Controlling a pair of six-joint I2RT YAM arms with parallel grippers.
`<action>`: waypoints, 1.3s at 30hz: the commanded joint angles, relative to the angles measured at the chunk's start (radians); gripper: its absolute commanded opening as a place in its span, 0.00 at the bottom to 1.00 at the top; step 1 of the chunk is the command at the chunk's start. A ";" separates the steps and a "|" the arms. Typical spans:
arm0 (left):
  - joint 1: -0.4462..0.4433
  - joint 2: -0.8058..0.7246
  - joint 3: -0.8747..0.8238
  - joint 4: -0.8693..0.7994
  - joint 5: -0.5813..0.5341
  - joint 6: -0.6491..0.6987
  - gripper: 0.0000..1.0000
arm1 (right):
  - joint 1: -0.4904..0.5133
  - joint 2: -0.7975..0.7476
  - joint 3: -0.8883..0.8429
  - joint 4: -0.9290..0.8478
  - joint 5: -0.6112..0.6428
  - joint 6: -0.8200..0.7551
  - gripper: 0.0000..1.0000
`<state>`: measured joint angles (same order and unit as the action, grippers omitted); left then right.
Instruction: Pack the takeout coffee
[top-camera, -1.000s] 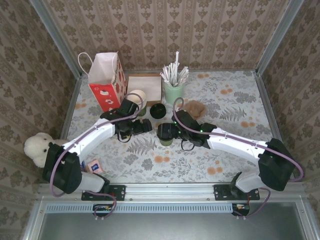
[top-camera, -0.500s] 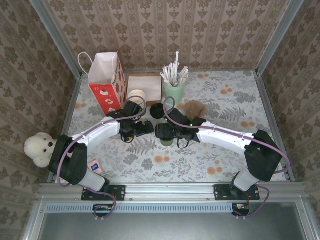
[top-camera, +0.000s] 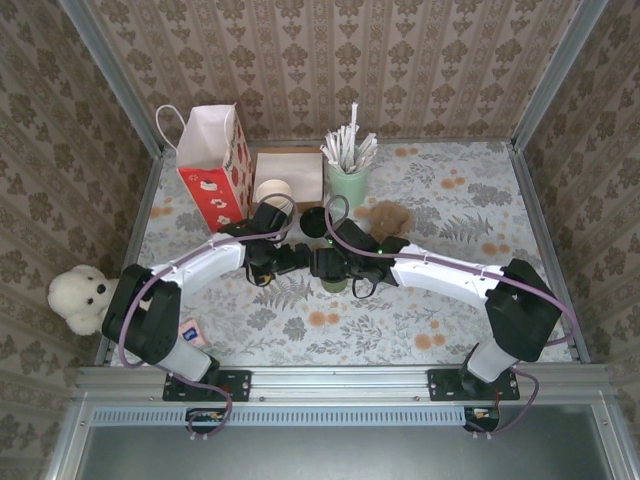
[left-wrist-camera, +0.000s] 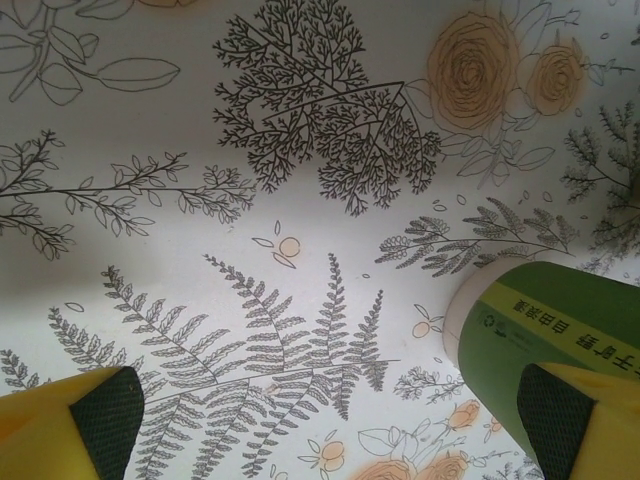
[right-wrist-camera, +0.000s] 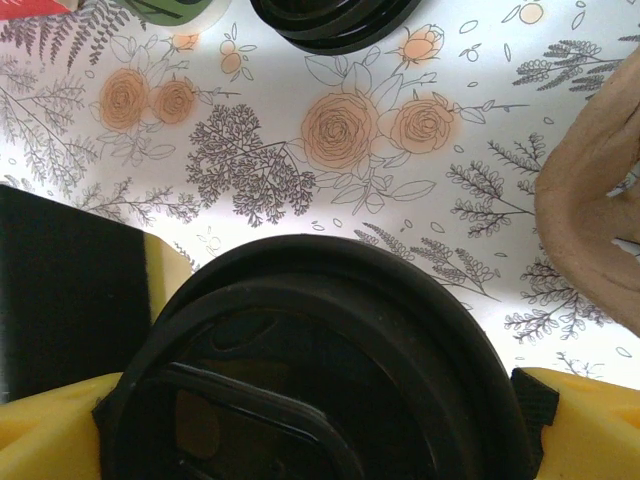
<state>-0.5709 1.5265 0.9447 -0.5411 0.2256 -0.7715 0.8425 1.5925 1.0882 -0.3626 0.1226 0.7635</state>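
Two arms meet at the middle of the floral-printed bench (top-camera: 460, 200) in the top view. The takeout coffee (top-camera: 334, 284), a small dark green paper cup with a round black plastic lid, stands upright there under the right pincer (top-camera: 325, 264). The left pincer (top-camera: 298, 256) sits just beside it on the cup's left. A tall red-and-white paper bag (top-camera: 212, 170) stands open at the rear left, well apart from the cup and on the left arm's side, so that arm is judged the nearer one to it.

From the left wrist, the left pincer (left-wrist-camera: 330, 425) is spread wide with nothing between its pads. The green wall of the coffee (left-wrist-camera: 545, 325) lies at the right of this view, touching or just short of the finger on that side; I cannot tell which.

From the right wrist, the black lid (right-wrist-camera: 330, 310) spans the whole gap of the right pincer (right-wrist-camera: 315, 420), with a dark pad beside it on each side, and this pincer is closing on the coffee at lid height. The cup's long axis runs vertical, and the bag lies leftward and rearward of it
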 joint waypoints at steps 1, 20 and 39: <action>-0.012 0.015 0.005 0.001 0.022 0.000 1.00 | 0.005 0.020 -0.028 -0.013 -0.006 0.011 0.91; -0.052 -0.043 0.012 0.150 0.066 0.056 1.00 | -0.147 -0.448 -0.340 -0.108 -0.118 -0.050 0.80; -0.239 0.407 0.540 -0.182 -0.035 0.186 1.00 | -0.665 -0.516 -0.304 -0.145 -0.205 -0.262 0.81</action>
<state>-0.7929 1.9011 1.4250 -0.6075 0.2291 -0.6304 0.2176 1.0561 0.7467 -0.5308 -0.0616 0.5560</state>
